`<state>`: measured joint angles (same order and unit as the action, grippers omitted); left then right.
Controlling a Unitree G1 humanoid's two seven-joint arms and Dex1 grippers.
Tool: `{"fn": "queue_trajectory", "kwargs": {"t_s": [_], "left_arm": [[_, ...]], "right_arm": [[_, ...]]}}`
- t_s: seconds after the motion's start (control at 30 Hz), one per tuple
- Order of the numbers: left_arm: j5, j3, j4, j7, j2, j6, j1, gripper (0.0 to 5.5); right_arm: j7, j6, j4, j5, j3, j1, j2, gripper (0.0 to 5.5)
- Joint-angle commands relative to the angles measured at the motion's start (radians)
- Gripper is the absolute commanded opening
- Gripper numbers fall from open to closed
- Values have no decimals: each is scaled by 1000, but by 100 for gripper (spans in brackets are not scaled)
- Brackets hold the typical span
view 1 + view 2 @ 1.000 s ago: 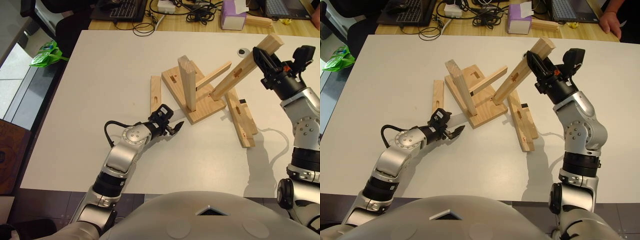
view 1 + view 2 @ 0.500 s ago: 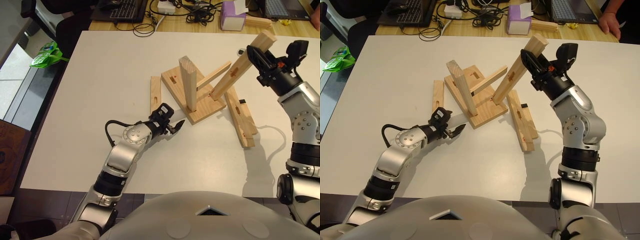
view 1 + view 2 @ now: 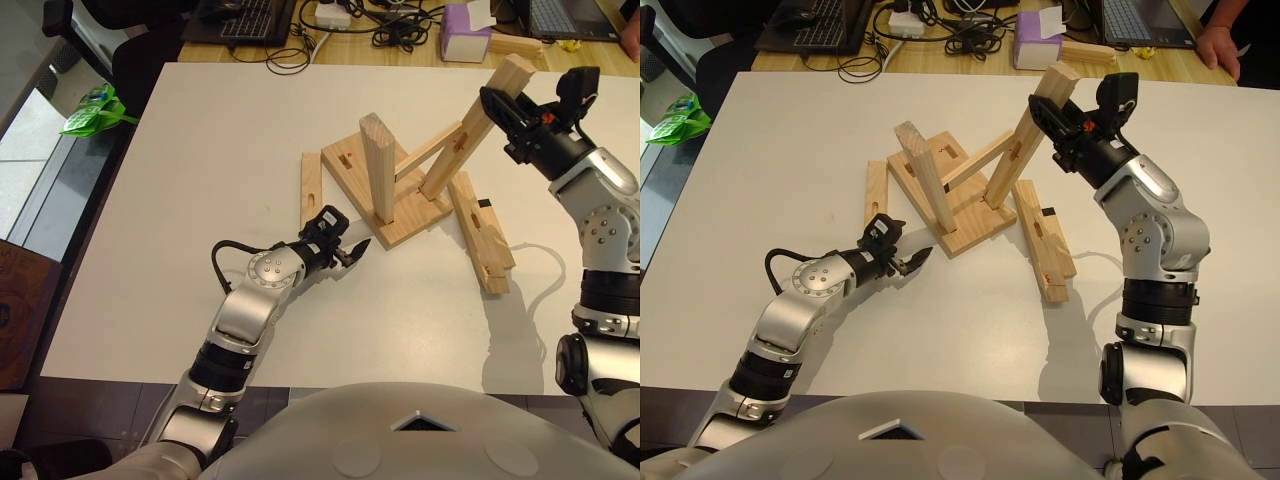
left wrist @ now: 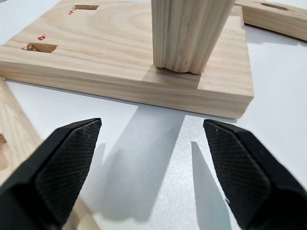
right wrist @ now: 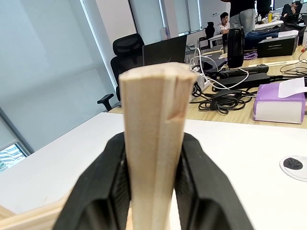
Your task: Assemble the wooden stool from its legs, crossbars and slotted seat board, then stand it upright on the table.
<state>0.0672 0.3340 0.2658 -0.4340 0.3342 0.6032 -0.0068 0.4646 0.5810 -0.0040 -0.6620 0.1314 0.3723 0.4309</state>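
The slotted seat board (image 3: 352, 168) lies flat mid-table with one leg (image 3: 377, 162) standing upright in it. A thin crossbar (image 3: 432, 150) slants up from that leg. My right gripper (image 3: 503, 104) is shut on a second leg (image 3: 462, 138) near its top, holding it tilted with its lower end at the board's right edge. In the right wrist view the leg (image 5: 154, 134) sits between the black fingers (image 5: 108, 191). My left gripper (image 3: 355, 251) rests low on the table, open, just before the board's near corner; the board (image 4: 120, 52) shows close ahead of its fingers (image 4: 62, 165).
Two slotted wooden pieces (image 3: 480, 235) lie stacked right of the board, another (image 3: 311, 185) lies left of it. A cable's curved shadow falls on the table by the right arm. Behind the table's far edge are a purple tissue box (image 3: 465, 18), cables and a keyboard. A green bag (image 3: 90, 108) is far left.
My right gripper has swung left and further from me with the leg, which now stands steeper and closer to the board. The left gripper has barely moved.
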Motion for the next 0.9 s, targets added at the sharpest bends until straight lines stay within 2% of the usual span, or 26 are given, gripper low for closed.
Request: {"fn": "queue_trajectory", "kwargs": {"t_s": [0.03, 0.27, 0.53, 0.6, 0.7, 0.9], "left_arm": [[-13, -4, -3, 6, -1, -5, -6, 393], [-25, -5, -3, 13, -6, -36, -10, 393], [64, -240, 87, 73, -61, -176, -167, 393], [113, -260, 97, 23, -44, -155, -196, 393], [173, -230, 128, -90, 24, -78, -180, 393], [14, -241, 68, -10, 141, -35, -212, 393]], "right_arm": [[-33, 84, 64, 39, -12, -43, -6, 102], [-30, 87, 94, 47, -11, -11, -10, 102], [-13, 88, 80, 43, -12, -11, -8, 102], [-9, 83, 83, 45, -14, -12, -9, 102], [-8, 77, 82, 49, -17, -12, -13, 102], [-12, 66, 66, 50, -14, -26, -24, 102]]}}
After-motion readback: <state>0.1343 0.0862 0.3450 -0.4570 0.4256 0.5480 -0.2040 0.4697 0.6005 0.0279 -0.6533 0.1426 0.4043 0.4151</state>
